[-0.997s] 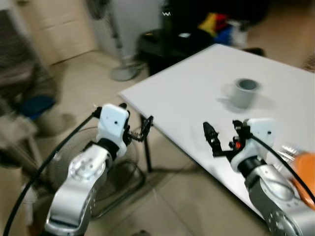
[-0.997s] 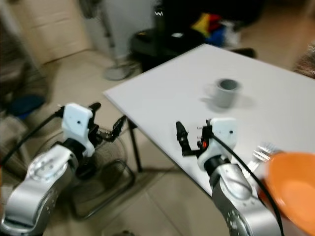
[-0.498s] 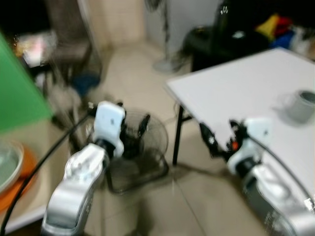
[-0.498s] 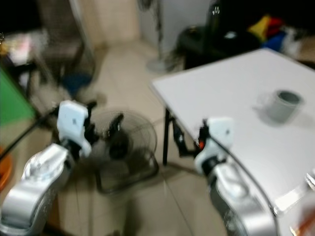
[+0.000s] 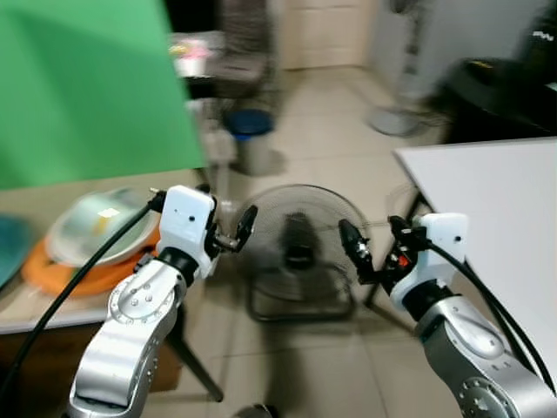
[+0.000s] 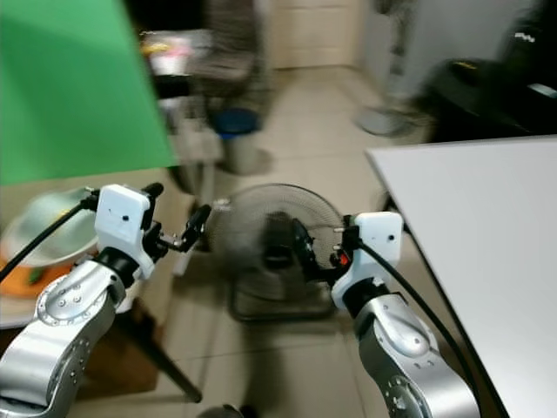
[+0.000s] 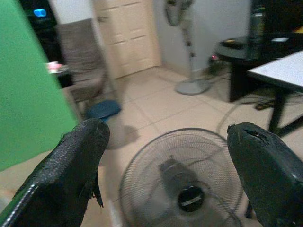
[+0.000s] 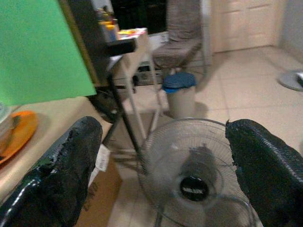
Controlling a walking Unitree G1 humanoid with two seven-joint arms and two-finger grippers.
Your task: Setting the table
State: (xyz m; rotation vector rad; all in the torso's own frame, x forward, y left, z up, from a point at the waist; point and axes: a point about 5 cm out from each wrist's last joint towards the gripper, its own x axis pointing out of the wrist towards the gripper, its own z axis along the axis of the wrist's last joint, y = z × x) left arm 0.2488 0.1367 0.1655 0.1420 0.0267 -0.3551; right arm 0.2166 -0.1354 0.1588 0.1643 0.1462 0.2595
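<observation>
being held out in front of the body, both silver arms are hovering above a tiled floor, and nothing is being carried by either. the left gripper is being kept spread, its two long black fingers showing a rough, grainy rubber texture in the left wrist view, with empty air between them. the right gripper is likewise being kept spread, its matte, pebbled fingers standing well apart around nothing.

between the two grippers, a round wire-cage floor fan is being seen lying tilted back on the pale glossy tiles, its dark hub at the centre.

on the robot's left, a beige table is being occupied by a round orange plate with a shallow pale green bowl-shaped dish stacked on it; a flat green panel is standing behind. on the robot's right, the smooth white table with its sharp corner and thin black legs is being shown bare at that end.

farther back, a blue-lidded bin, a brown upholstered chair, a pedestal fan and a cream panelled door are being seen, somewhat blurred.
</observation>
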